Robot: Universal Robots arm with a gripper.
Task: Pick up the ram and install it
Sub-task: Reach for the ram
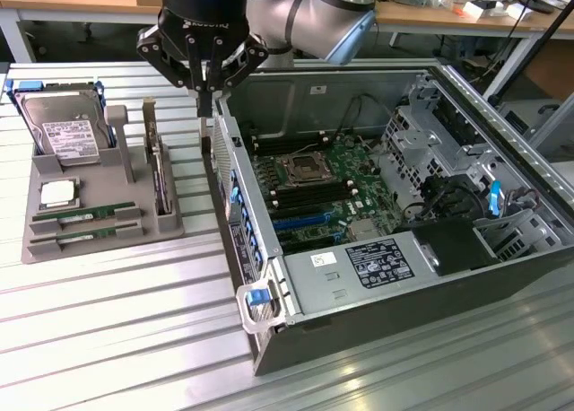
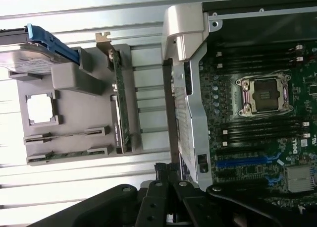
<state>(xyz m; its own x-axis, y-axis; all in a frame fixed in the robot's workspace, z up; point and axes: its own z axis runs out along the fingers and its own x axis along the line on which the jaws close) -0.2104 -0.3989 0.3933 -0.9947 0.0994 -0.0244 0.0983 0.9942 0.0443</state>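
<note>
Pressing together with nothing between them, the jaws are being held just above the side wall of the open computer case [image 1: 269, 339], on the exterior view's left, at the end of the arm [image 1: 314, 12]. The ram [image 1: 85, 214] is being kept on its long edge in a slot of the grey holder [image 1: 117, 245], well apart from the jaws. A second green stick [image 1: 85, 234] is being kept in the slot just beside it. In the same holder, a silver chip [image 1: 58, 194] is being carried flat, a hard drive [image 1: 61, 128] is being propped at a tilt, and a card [image 1: 157, 173] is being stood on edge. Inside the case, the motherboard [image 1: 314, 187] is being left exposed. Holder and case are being borne side by side by the ribbed metal worktop [image 1: 108, 339].
</note>
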